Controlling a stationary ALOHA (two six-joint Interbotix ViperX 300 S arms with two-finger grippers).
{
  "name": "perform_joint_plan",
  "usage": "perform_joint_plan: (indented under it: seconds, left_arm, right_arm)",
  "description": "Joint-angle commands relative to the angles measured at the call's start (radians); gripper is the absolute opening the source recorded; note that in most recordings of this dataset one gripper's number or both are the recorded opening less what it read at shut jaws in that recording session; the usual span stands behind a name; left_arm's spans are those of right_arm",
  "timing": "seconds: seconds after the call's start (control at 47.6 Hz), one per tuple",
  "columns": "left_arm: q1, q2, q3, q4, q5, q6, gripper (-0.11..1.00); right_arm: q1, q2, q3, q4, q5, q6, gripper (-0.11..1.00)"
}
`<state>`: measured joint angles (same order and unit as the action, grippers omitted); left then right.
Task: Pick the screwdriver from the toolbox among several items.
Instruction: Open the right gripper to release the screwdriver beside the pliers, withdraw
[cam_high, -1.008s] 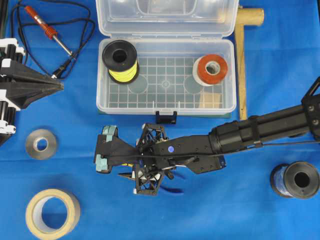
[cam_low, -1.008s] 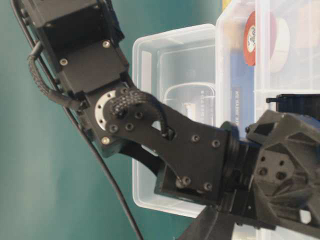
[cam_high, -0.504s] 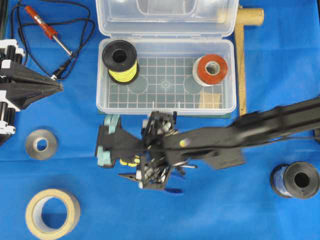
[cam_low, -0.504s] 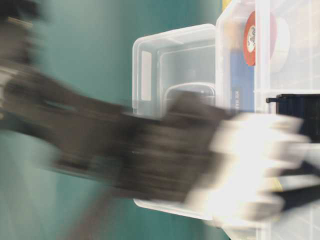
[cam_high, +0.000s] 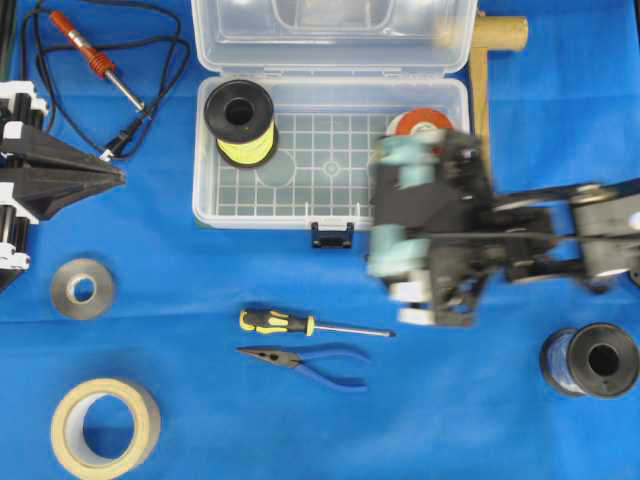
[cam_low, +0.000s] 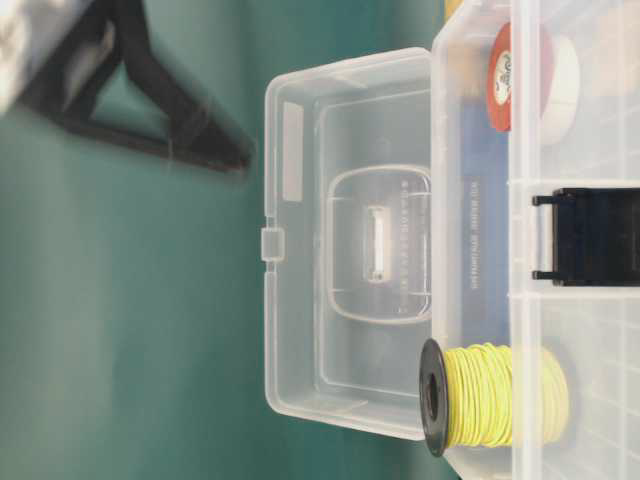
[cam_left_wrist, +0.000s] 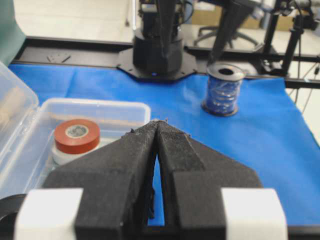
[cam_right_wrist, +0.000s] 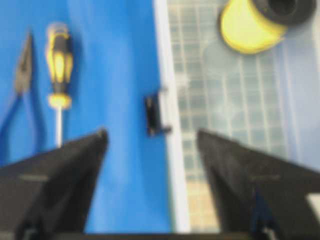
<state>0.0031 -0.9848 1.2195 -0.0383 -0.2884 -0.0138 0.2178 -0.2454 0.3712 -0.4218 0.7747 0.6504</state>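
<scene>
Blue surface (cam_high: 150, 230) carries my screwdriver (cam_high: 310, 323) outside the toolbox (cam_high: 330, 205), so the right pincer (cam_right_wrist: 150, 137) hangs released; left pincer (cam_left_wrist: 159, 125) clenched.

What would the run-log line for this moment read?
screwdriver: on cloth beside pliers, outside toolbox | right gripper: open, empty | left gripper: shut, parked

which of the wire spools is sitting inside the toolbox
The spool of yellow wire, standing in the left rear corner of the clear toolbox. The other spool, wound with blue wire, stands outside on the blue cloth, right of the pliers.
</scene>
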Motion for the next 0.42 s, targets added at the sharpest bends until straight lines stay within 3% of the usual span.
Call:
perform_joint_plan:
  seconds: [0.0,0.399]
  left_arm:
    - [0.002,0.003,-0.009,-0.002,-0.005,0.000,0.00]
    - [-0.015,0.014,-0.005,-0.002,-0.005,0.000,0.00]
  right_arm:
    - [0.005,-0.144,0.109,-0.023,-0.100,0.020,0.77]
    - [-0.005,-0.603,0.644,-0.112,-0.360,0.115,0.77]
